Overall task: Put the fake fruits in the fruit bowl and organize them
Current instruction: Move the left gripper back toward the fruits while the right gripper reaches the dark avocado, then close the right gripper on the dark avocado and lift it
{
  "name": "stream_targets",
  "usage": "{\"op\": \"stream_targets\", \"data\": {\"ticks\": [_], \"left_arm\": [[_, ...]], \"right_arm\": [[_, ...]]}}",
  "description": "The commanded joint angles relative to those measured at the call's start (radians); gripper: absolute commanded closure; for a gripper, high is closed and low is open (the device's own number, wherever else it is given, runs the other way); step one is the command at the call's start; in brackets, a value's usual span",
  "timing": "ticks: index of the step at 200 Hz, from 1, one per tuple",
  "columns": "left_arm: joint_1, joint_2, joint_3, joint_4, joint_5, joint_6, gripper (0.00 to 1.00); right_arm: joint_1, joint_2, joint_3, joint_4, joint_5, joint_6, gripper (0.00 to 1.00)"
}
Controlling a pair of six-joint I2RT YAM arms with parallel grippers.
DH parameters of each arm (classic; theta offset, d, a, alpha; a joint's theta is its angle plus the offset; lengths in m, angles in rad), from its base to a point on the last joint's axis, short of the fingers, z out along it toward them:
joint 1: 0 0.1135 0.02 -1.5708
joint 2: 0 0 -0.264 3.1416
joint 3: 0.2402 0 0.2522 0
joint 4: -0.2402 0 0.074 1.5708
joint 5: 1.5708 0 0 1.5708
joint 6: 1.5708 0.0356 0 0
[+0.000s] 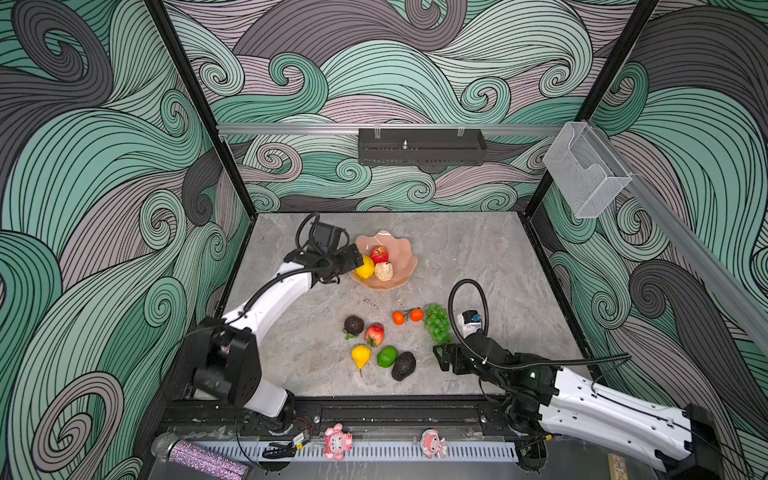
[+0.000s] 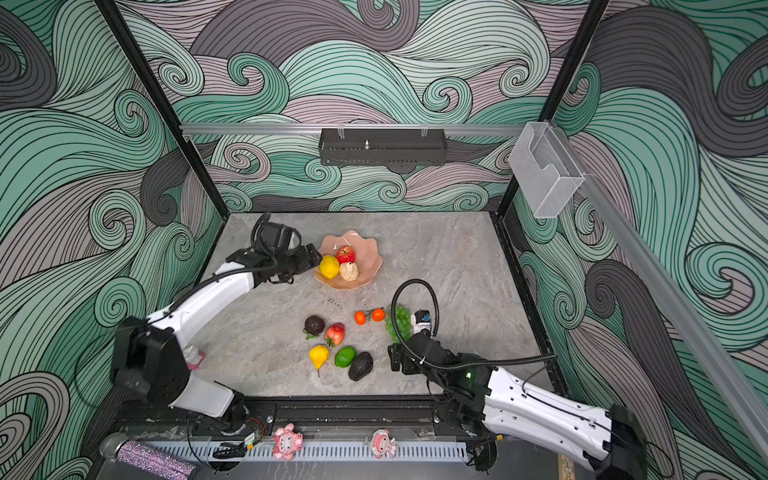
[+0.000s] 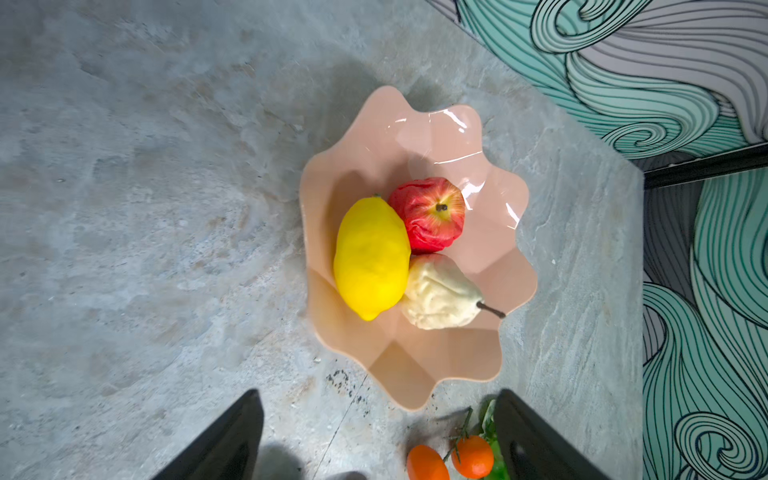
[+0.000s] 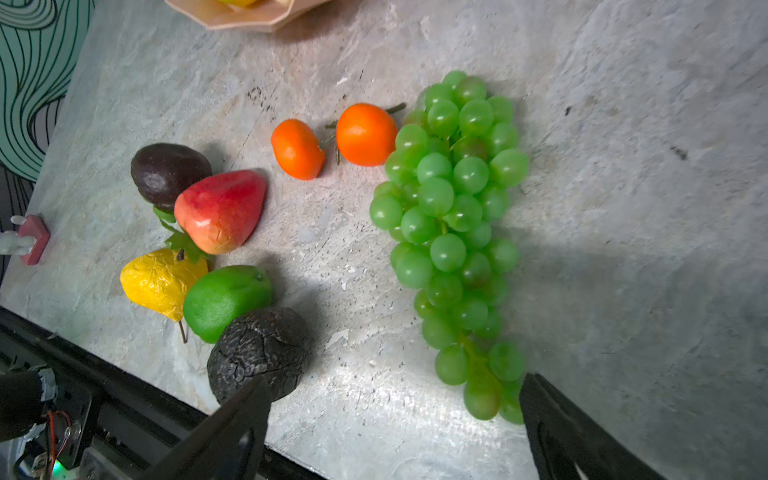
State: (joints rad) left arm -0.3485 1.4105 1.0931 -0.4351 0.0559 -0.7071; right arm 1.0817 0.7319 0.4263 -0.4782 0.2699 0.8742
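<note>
The peach fruit bowl holds a lemon, a red apple and a pale pear. My left gripper hangs open and empty at the bowl's left rim, just off the lemon. On the table lie green grapes, two oranges, a dark round fruit, a strawberry, a yellow pear, a lime and an avocado. My right gripper stands open between avocado and grapes, holding nothing.
Two pink figurines and a glittery microphone sit on the front rail. A small pink figurine stands at the table's left edge. A clear box hangs on the right wall and a black shelf on the back wall.
</note>
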Motion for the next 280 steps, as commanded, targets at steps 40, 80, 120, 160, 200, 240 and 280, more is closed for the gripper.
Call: {"op": "stream_targets", "data": {"ticks": [40, 80, 120, 160, 200, 240, 280], "left_arm": [[0.005, -0.437, -0.454, 0.158, -0.092, 0.045, 0.08], [0.005, -0.681, -0.626, 0.2, -0.138, 0.082, 0.06], [0.005, -0.851, -0.76, 0.293, -0.144, 0.137, 0.05], [0.005, -0.9, -0.797, 0.301, -0.122, 0.167, 0.03], [0.005, -0.877, -0.799, 0.316, -0.109, 0.162, 0.03], [0.004, -0.861, -0.8, 0.331, -0.087, 0.157, 0.03], [0.005, -0.842, -0.8, 0.34, -0.073, 0.153, 0.03]], "right_arm": [[0.112, 0.211, 0.087, 0.113, -0.02, 0.086, 0.06], [0.19, 0.385, 0.143, 0.201, -0.019, 0.132, 0.06], [0.222, 0.533, 0.232, 0.176, -0.013, 0.163, 0.07], [0.221, 0.607, 0.271, 0.125, 0.024, 0.216, 0.09], [0.208, 0.661, 0.29, 0.081, 0.015, 0.249, 0.14], [0.184, 0.678, 0.27, 0.14, -0.017, 0.25, 0.23], [0.173, 0.708, 0.279, 0.161, -0.039, 0.237, 0.3]]}}
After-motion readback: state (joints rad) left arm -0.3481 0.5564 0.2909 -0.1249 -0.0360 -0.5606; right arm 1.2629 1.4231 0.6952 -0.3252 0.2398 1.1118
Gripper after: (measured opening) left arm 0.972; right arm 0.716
